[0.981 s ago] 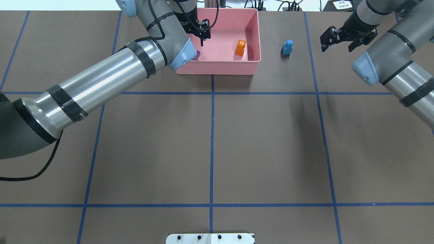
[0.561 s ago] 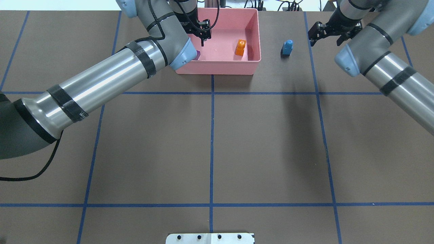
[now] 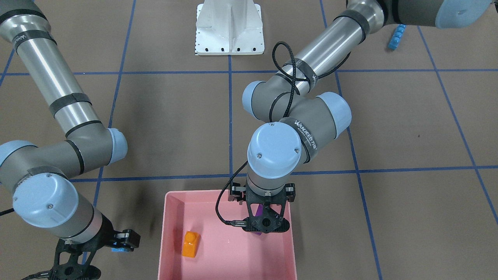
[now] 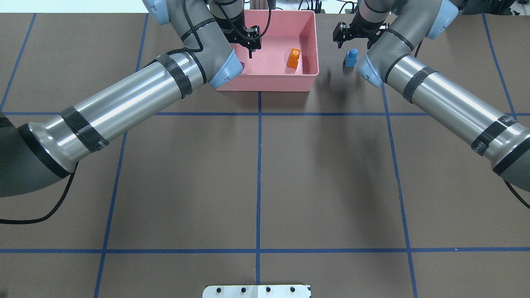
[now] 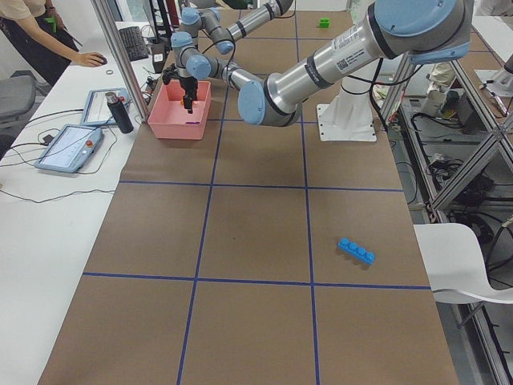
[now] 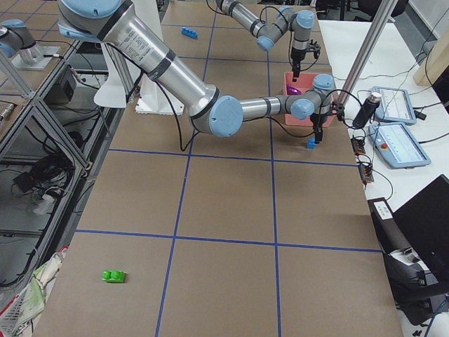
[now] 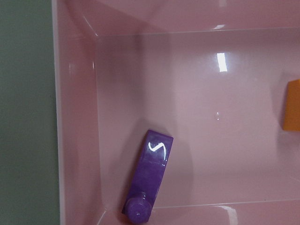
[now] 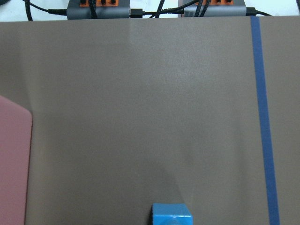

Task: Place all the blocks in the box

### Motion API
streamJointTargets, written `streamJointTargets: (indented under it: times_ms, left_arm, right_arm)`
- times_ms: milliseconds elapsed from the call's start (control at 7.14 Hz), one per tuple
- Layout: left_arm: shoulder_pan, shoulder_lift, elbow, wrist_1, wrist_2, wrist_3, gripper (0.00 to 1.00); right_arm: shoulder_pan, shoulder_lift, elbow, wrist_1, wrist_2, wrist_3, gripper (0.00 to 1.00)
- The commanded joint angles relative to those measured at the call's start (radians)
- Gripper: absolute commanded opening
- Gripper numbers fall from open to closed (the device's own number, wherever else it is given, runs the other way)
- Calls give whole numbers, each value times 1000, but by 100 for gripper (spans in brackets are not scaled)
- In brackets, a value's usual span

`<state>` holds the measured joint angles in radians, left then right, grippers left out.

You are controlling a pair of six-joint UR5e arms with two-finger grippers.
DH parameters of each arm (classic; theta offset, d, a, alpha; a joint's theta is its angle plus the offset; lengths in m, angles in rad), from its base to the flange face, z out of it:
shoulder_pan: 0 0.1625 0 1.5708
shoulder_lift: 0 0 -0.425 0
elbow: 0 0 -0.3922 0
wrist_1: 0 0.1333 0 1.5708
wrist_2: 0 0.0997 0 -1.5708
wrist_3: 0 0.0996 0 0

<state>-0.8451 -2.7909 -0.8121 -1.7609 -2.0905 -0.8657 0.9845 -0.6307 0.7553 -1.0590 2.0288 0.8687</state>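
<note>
Fingers of the left gripper [image 3: 265, 227] stand apart and hold nothing, hanging over the inside of the box [image 4: 269, 85], near its wall on the left arm's side. Those of the right gripper [image 4: 355, 40] are also spread and empty, just outside the box's opposite wall.

The desk [image 4: 331, 186] is brown with blue tape lines, and the pink box sits at its far edge from the robot.

The long blue block [image 5: 356, 251] lies on the desk well apart from the box, out toward the left arm's end. The purple block [image 7: 150, 183] lies on the box floor close to a corner. The orange block [image 4: 294, 58] rests inside the box near the wall on the right arm's side. The green block [image 6: 114, 276] lies well away from the box, toward the right arm's end. The tiny blue block [image 4: 351, 58] stands just outside the box, beside the right gripper and clear of it.
</note>
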Motion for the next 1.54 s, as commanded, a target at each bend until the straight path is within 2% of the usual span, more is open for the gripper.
streamJointTargets:
  times_ms: [0,140,280,420,701,981,1121,1261,1402]
  left_arm:
    - [4,1,-1,-2,1,1,99]
    - [6,2,-1,-15,1,1,99]
    - [7,4,-1,-19,1,1,99]
    - [8,4,-1,-19,1,1,99]
    - [8,4,-1,-20,1,2,99]
    - [6,5,-4,-22,0,11,99]
    - [3,57,-60,-22,0,51,99]
    - [-47,101,-128,-3,-16,154,99]
    - [-95,178,-156,-6,-79,259,99]
  right_arm:
    - [-26,2,-28,20,-30,10,80]
    - [-30,0,-28,20,-30,10,55]
    - [-36,-3,-30,20,-33,10,22]
    - [-37,-4,-30,20,-38,10,0]
    - [-27,-3,-24,24,-36,12,0]
    - [64,6,60,16,22,77,0]
    - [86,52,88,-55,27,160,0]
    - [85,145,87,-188,27,168,0]
    - [65,205,82,-250,25,182,0]
